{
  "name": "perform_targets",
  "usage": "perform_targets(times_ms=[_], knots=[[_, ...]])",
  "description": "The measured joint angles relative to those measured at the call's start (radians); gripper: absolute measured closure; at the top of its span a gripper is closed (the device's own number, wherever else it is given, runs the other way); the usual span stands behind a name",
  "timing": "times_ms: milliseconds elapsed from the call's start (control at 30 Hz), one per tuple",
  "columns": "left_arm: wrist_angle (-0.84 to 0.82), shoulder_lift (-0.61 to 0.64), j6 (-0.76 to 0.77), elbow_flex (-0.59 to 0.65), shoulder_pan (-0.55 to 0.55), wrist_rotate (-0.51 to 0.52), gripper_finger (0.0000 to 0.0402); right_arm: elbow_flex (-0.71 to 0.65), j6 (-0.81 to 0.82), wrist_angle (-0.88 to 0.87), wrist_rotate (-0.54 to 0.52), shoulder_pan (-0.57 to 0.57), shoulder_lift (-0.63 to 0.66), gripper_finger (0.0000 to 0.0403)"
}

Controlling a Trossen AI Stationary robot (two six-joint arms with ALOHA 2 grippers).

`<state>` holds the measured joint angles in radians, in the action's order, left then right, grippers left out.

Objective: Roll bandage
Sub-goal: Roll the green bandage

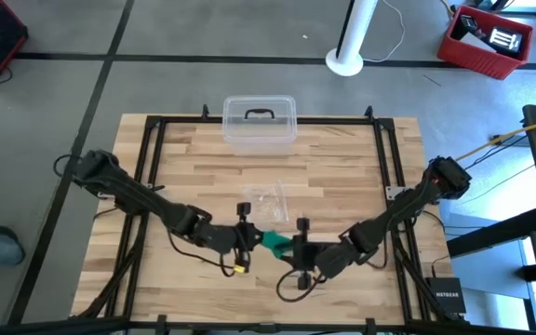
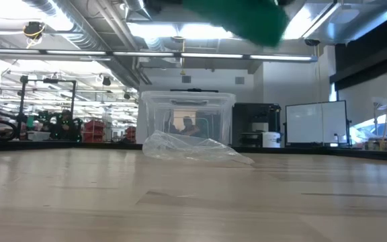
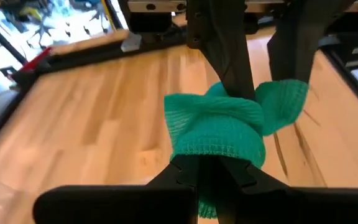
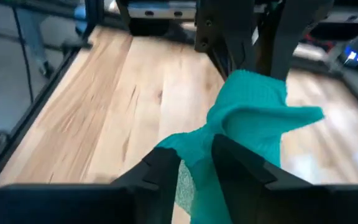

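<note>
Your left end effector (image 3: 215, 177) is clamped on the teal bandage (image 1: 275, 241), held above the bench (image 1: 342, 177) near its front edge. Your right end effector (image 4: 196, 163) meets it there, fingers (image 4: 160, 168) parted around the fabric. Just behind lies a clear plastic wrapper (image 1: 270, 198); farther back stands a clear lidded box (image 1: 260, 123).

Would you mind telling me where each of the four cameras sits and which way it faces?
High view: above the table, looking straight down; both arms show, gripping the bandage.
Low view: at table-top height, facing the clear bin; no arm visible, only the bandage overhead.
Left wrist view: on the left arm, looking past the left gripper shut on the bandage.
Right wrist view: on the right arm, past the right gripper around the bandage.
All four share the bandage.
</note>
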<state>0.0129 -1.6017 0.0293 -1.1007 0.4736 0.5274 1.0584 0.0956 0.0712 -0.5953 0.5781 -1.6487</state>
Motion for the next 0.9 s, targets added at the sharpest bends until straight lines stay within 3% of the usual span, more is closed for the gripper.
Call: perform_targets(times_ms=[267,467,567,767,900], knots=[[0.066,-0.203,0.173,0.002,0.002,-0.015,0.0389,-0.002,0.097,-0.01,0.11,0.0,-0.155,0.0283],[0.309,-0.325,0.297,0.103,0.002,-0.019,0.0389,-0.002,0.118,-0.001,0.143,-0.002,-0.257,0.0283],[0.419,-0.358,0.346,0.156,0.002,-0.017,0.0389,-0.002,0.117,0.011,0.126,-0.002,-0.283,0.0283],[0.415,-0.373,0.402,0.195,0.002,-0.024,0.0387,0.0,0.116,0.018,0.1,-0.005,-0.308,0.0283],[0.397,-0.374,0.403,0.199,0.002,-0.042,0.0364,0.001,0.116,0.021,0.098,-0.005,-0.32,0.0283]])
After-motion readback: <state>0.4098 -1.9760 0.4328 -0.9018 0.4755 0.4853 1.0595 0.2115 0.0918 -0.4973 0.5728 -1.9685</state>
